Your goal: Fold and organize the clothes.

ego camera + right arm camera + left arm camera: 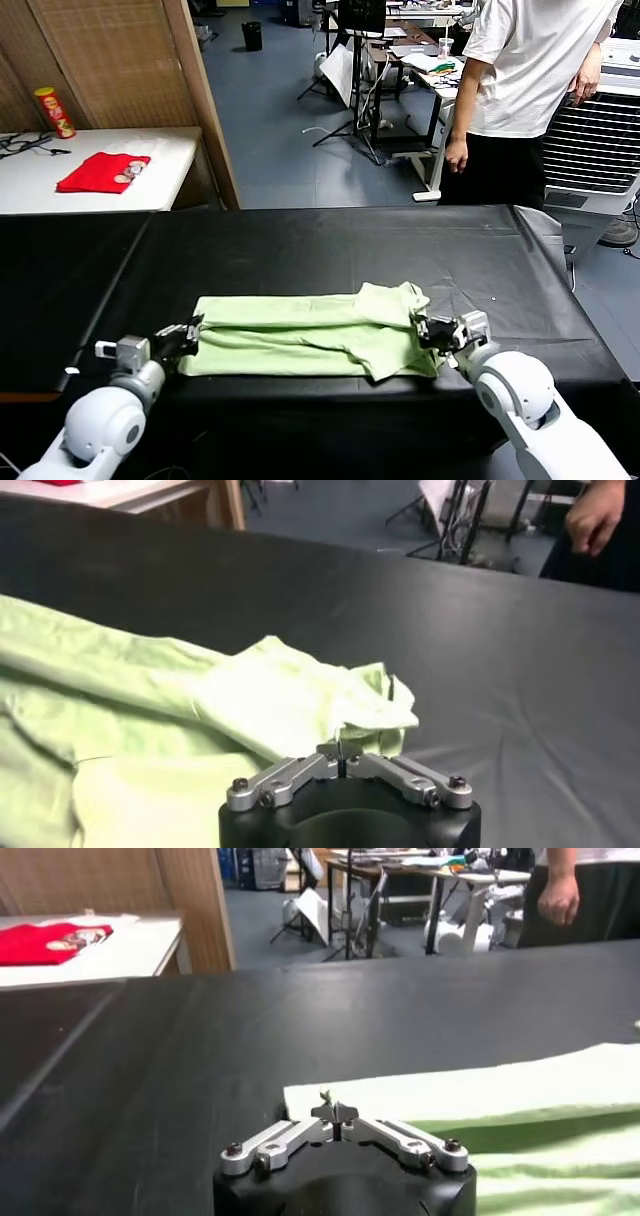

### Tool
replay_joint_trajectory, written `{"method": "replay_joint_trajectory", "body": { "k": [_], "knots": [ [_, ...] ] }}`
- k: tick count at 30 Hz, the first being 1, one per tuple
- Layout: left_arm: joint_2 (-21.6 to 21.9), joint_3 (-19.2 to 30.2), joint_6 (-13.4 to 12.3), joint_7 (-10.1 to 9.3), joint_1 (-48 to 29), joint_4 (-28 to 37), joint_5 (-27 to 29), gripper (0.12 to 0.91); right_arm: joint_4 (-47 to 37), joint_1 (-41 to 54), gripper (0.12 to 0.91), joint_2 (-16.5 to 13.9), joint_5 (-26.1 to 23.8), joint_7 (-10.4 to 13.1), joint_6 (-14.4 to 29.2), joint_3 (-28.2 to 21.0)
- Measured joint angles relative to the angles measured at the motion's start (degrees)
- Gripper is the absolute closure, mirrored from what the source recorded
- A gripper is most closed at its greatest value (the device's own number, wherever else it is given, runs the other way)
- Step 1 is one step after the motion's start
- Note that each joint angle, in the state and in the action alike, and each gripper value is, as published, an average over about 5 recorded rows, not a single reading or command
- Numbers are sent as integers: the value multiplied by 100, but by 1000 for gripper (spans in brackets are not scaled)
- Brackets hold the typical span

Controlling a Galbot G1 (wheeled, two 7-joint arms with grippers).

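The black table (pixel 300 240) carries the work across the full width of the head view. A white side table (pixel 150 190) stands well apart at the far left and holds a red cloth (pixel 100 172) and a snack can (pixel 54 112); neither belongs to the task. A person in a white T-shirt (pixel 530 70) stands beyond the far edge.

The pale green shirt (pixel 300 335) lies near the table's front edge, folded lengthwise into a long band. Its left end is flat and square. Its right end is bunched, with a loose flap (pixel 395 300) turned up over the band. This layout suggests a lengthwise fold is complete and a crosswise fold remains.

The left gripper (pixel 185 338) sits at the shirt's left end, low over the table. In the left wrist view its fingertips (pixel 336 1112) meet in a closed tip just at the cloth edge; whether fabric is pinched cannot be determined.

The right gripper (pixel 432 332) sits at the shirt's right end, beside the bunched flap. Its fingertips (pixel 340 752) also appear together, and a grip on cloth cannot be confirmed. The symmetrical placement at both ends suits handling the band from either side.
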Motion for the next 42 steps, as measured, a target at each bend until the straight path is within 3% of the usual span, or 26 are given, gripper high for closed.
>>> {"method": "replay_joint_trajectory", "body": {
  "k": [6,10,12,17,22,30,33,39,42],
  "knots": [
    [15,-72,12,-25,-17,-59,-35,556,120,-17,473,59,-60,86,10,240],
    [8,-27,7,-96,-269,98,-244,345,-33,196,278,214,-321,168,302,227],
    [-23,28,-9,-111,-451,216,-352,270,-194,343,244,329,-511,181,501,164],
    [-178,192,-38,-99,-855,508,-489,233,-699,665,228,637,-710,173,678,-25],
    [-385,323,-76,-87,-1071,804,-507,232,-1150,859,238,938,-859,223,731,-147],
    [-515,347,-164,-60,-1132,1134,-598,240,-1596,938,368,1272,-996,225,886,-136],
    [-566,342,-207,-69,-1154,1225,-586,328,-1699,943,452,1372,-1057,213,965,-134],
    [-701,326,-345,-136,-1154,1337,-282,653,-1821,917,759,1581,-1237,362,1238,-146],
    [-773,325,-510,-140,-1149,1362,94,815,-1879,908,852,1709,-1351,496,1403,-160]
  ]
}}
